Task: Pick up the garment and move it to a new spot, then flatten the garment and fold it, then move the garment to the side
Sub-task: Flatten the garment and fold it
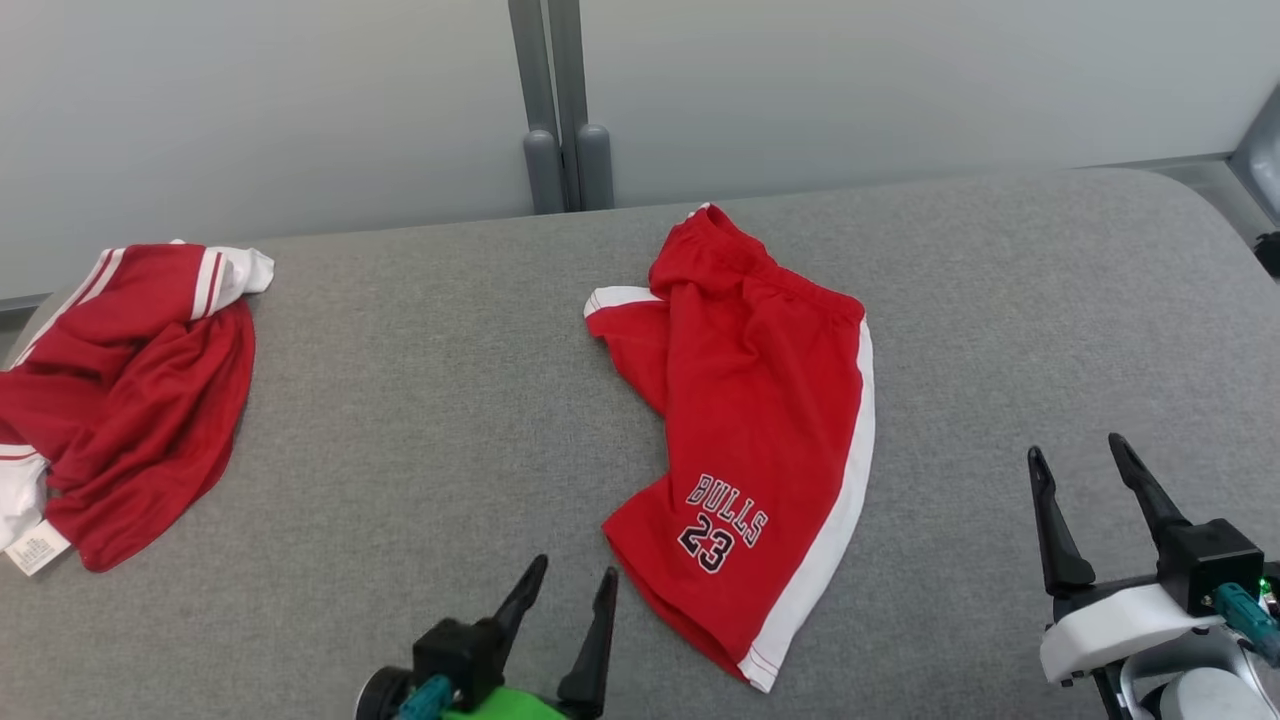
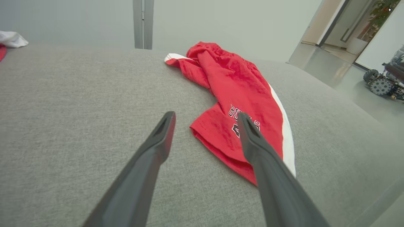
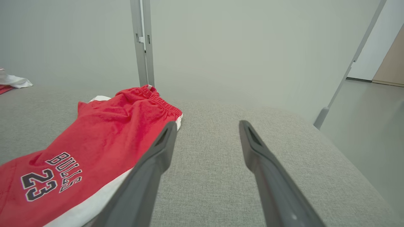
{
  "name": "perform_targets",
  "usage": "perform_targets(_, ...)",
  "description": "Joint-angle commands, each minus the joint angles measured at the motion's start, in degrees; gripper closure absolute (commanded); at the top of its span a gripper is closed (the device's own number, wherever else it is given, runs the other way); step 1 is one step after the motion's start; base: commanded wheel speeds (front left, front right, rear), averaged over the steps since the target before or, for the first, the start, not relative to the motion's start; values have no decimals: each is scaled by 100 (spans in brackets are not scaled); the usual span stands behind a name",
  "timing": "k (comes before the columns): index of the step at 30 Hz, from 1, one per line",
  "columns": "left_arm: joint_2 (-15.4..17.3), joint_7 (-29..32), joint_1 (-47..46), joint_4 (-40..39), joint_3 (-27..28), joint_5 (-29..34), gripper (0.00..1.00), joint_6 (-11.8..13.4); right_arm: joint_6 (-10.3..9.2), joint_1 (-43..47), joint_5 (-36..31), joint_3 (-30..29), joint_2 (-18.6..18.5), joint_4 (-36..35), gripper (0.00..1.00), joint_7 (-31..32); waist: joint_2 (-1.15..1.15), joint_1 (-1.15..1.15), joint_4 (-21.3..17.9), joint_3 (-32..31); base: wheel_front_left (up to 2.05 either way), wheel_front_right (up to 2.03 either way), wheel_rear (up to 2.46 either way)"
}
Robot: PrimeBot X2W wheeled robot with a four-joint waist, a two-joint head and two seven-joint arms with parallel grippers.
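Red cloth shorts w/ a white side stripe (image 1: 755,420) lie rumpled mid grey fabric surface (image 1: 430,400), top near the back edge. L gripper (image 1: 575,566), at the front edge just beside them, is spread wide, holding nothing. R gripper (image 1: 1075,445), front right corner: same. Bunched red-and-white garment (image 1: 130,400) at left edge.

The shorts (image 1: 760,400) are laid crumpled near the middle of the grey counter (image 1: 430,400), with the elastic waistband turned toward the far edge. They are red, edged by a white side stripe on the right, and "BULLS 23" is printed near the near hem. One leg is spread flat; the other is bunched up beside the waistband.
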Motion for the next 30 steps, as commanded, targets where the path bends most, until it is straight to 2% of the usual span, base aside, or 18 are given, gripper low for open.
perform_targets(1,21,42,-292,148,-104,-82,0,-50,-9,97,-60,-40,34,-159,0,-18,0,0,-96,117,0,0,0)
perform_targets(4,25,328,-919,672,-406,-85,0,-91,-9,115,-107,-10,112,-497,0,-19,0,0,-240,372,0,0,0)
perform_targets(10,26,680,-1893,1640,-689,-300,0,-64,-9,60,-158,97,243,-601,0,-19,0,0,-516,686,0,0,0)
perform_targets(17,25,1182,-2403,2578,-859,-753,0,-150,-9,53,-113,84,382,-612,0,-20,0,0,-703,743,0,0,0)
perform_targets(18,26,1199,-2443,2673,-880,-794,33,-167,-9,73,-110,78,393,-601,0,-20,0,0,-713,735,0,0,0)
perform_targets(19,26,1180,-2468,2742,-896,-823,60,-179,-9,86,-109,75,405,-594,0,-20,0,0,-719,726,0,0,0)
perform_targets(20,26,1174,-2480,2832,-935,-878,100,-202,-9,103,-96,77,420,-577,0,-20,0,0,-728,715,0,0,0)
perform_targets(27,25,1127,-2547,3064,-1132,-1204,100,-332,-9,146,-35,47,488,-528,0,-20,0,0,-716,667,0,0,0)
perform_targets(28,33,1041,-2616,3081,-1038,-1260,100,-260,-9,151,-38,26,494,-540,0,-20,0,0,-704,672,0,0,0)
perform_targets(30,254,880,-2809,3151,-917,-1181,100,-57,-9,164,-46,-23,503,-567,0,-20,0,0,-671,701,0,0,0)
